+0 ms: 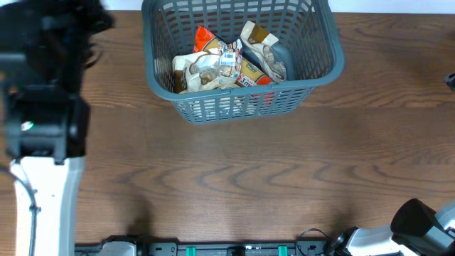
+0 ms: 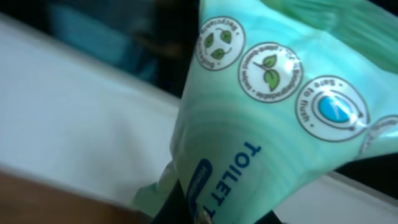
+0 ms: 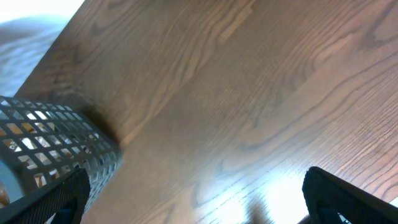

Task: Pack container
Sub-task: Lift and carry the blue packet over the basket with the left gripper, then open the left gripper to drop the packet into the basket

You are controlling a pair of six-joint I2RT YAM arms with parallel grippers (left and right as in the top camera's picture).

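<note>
Well, from overhead I see the container (image 1: 234,107) at the far edge of the tabletop (image 1: 234,178), about the middle of its width, standing upright. Inside lies a loose heap of snack packets (image 1: 227,64) in orange, brown and white, some overlapping, none above the rim.

My left pincer (image 2: 186,208) is closed tight. Its wrist camera is filled by a mint-green packet (image 2: 261,124) printed with "TOILET" and a row of round leaf and water badges, and the pack narrows to a pinched end at the dark finger at the bottom edge, so I read it as gripped there. Overhead, the left arm (image 1: 43,107) is a dark blur at the left side, well apart from the container.

My right pincer (image 3: 199,202) stands wide open with nothing between its fingers (image 3: 348,199), only bare wood under it. A corner of the container shows at the left of that view. The right arm (image 1: 426,224) sits at the near right corner.
</note>
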